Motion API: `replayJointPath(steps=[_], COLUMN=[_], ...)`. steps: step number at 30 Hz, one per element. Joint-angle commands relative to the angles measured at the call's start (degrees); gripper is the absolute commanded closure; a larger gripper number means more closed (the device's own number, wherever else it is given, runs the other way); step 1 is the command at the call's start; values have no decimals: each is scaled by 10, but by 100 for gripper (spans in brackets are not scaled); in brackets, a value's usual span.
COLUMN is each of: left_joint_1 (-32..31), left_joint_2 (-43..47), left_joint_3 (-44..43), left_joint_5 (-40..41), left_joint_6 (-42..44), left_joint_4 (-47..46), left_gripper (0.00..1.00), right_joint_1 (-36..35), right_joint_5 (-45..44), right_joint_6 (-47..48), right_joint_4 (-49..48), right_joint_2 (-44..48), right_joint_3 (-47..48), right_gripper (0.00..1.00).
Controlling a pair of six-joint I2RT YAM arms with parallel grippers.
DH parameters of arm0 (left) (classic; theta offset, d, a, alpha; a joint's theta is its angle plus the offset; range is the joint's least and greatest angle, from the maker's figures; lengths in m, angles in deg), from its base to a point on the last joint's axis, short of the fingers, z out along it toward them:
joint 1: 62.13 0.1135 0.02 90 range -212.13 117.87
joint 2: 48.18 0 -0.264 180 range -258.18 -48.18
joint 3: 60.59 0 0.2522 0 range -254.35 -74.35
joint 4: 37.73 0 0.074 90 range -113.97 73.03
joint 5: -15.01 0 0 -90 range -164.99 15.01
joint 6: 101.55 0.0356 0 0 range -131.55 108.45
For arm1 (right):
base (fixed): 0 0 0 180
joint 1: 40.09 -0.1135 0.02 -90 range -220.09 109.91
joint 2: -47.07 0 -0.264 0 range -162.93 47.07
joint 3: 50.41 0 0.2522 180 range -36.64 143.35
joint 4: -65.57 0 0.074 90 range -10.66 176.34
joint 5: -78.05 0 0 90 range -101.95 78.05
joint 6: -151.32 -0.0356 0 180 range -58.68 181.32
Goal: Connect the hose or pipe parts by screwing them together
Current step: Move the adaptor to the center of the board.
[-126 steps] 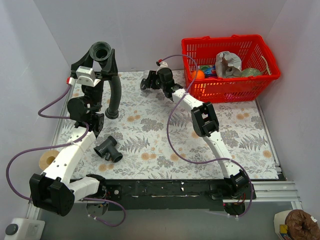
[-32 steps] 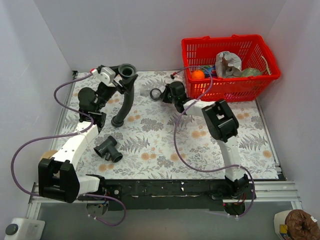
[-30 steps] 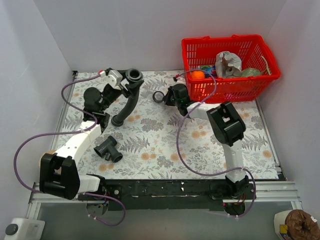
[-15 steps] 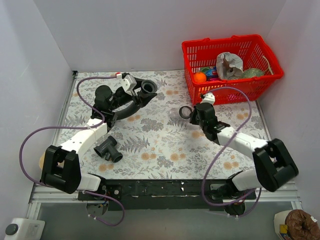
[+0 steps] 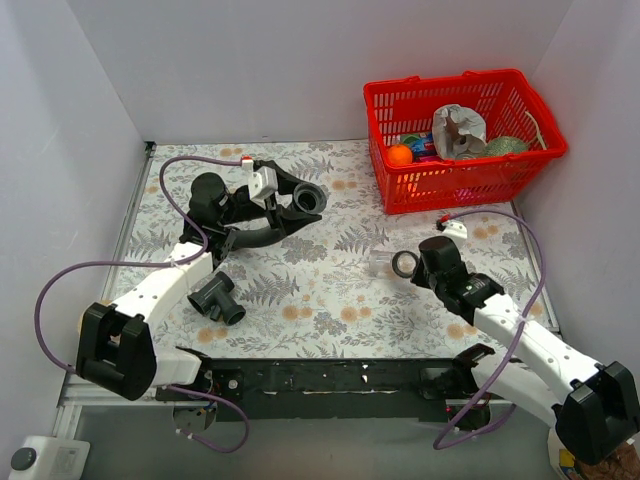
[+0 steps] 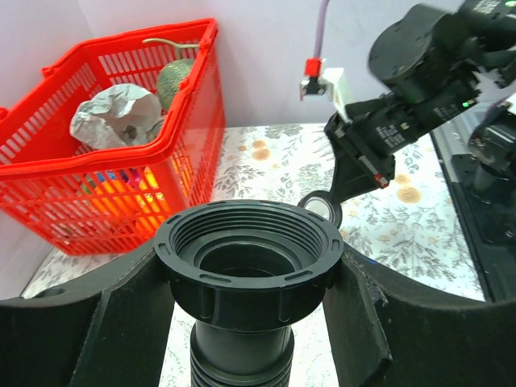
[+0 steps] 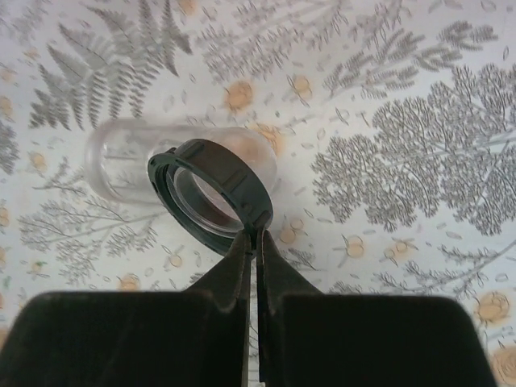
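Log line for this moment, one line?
left gripper: shut on hose | right gripper: shut on ring | T-fitting: on table, unattached

Hose (image 6: pixel 244 278) cut off at lower edge, red basket (image 6: pixel 187 121) cropped at left

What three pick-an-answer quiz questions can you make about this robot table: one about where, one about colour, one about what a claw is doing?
1. Where is the grey T-shaped fitting?
A) in the basket
B) lying on the table
C) in a claw

2. What colour is the basket?
A) red
B) blue
C) green

3. What is the right claw doing?
A) standing wide open
B) pinching a black ring
C) holding the hose

Answers:
1. B, it rests on the flowered table.
2. A, its walls are red.
3. B, it is shut on the ring's rim.
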Motion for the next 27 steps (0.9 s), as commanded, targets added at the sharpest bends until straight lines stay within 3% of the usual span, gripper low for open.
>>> replayJointPath(steps=[1,8,11,12,15,20,21,23,27], left_joint_1=[-7,-9,-8,-8,-9,-8,-8,-9,-8], left_joint_2=[42,74,88,92,105,126,128,130,133], left_joint_3=[-24,-35,-35,-35,-34,-23,-20,-20,-23], left_joint_5=[-37,-50,-54,-54,-53,-44,-44,-43,-39], left_joint_6=[1,32,50,52,74,107,110,111,113], left_joint_4=[17,75,97,102,127,146,146,147,150], left_gripper=[100,100,100,100,100,100,100,100,100], right_joint_1=[5,58,81,86,88,88,88,87,88], right_joint_5=[6,31,38,42,54,46,57,74,51], right_joint_6=[-30,20,43,45,47,11,0,-22,25], right_joint_4=[82,56,68,77,109,144,137,106,4], right_joint_2=[-26,-135,-176,-185,-191,-136,-117,-109,-162], right_joint_3=[-4,62,106,130,151,160,159,145,136], right_gripper=[99,99,75,58,41,33,28,13,10])
